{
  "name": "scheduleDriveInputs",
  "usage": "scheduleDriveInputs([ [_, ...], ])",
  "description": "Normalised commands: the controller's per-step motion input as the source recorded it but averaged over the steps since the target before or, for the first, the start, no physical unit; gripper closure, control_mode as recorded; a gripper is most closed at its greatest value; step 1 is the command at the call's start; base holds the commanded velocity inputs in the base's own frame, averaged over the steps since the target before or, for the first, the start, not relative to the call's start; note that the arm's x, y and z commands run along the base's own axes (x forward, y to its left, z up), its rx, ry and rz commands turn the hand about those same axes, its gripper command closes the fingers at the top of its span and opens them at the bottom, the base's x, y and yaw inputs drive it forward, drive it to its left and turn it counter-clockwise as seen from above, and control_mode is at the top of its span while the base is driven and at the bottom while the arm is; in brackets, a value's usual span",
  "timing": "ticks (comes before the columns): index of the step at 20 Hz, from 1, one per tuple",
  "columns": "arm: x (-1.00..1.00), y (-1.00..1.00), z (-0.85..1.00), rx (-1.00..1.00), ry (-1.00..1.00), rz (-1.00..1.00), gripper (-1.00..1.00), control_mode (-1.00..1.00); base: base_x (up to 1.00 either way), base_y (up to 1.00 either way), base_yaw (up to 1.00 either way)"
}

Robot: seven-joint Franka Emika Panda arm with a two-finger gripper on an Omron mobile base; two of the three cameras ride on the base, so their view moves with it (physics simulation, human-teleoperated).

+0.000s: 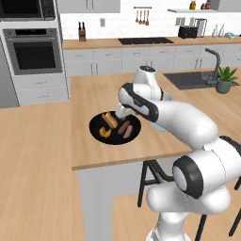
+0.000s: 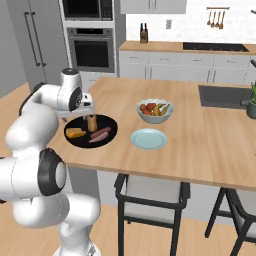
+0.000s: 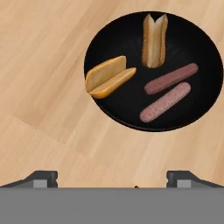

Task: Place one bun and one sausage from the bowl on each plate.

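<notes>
Nothing placed yet, judging by the scene. Still in the wide shallow black bowl on the wooden surface: two golden split buns, two reddish-brown sausages. One pale blue round plate visible, bare; second plate unseen. Hovering above the bowl, claw spread wide, holding nothing.

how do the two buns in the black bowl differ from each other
In the hand view, the orange bun is a deeper golden-orange, while the pale bun is lighter tan. The orange bun lies slanted near the rim of the bowl; the pale bun points toward the far rim. The orange bun sits apart from the sausages; the pale bun's end comes close to them. Both are split lengthwise and lie inside the bowl.
</notes>
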Motion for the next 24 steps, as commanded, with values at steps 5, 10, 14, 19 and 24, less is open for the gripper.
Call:
scheduleDriveInputs([
  [5,0.61,0.24,-0.36,-0.02,0.0,0.09,-1.0,-1.0,0.0,0.0,0.0],
  [10,0.63,0.01,-0.22,-0.01,0.0,0.01,-1.0,-1.0,0.0,0.0,0.0],
  [14,0.55,0.0,-0.24,-0.04,0.0,0.0,-1.0,-1.0,0.0,0.0,0.0],
  [19,0.47,0.0,-0.41,-0.02,0.0,0.0,-1.0,-1.0,0.0,0.0,0.0],
  [24,0.6,0.0,-0.39,0.0,0.0,0.0,-1.0,-1.0,0.0,0.0,0.0],
])
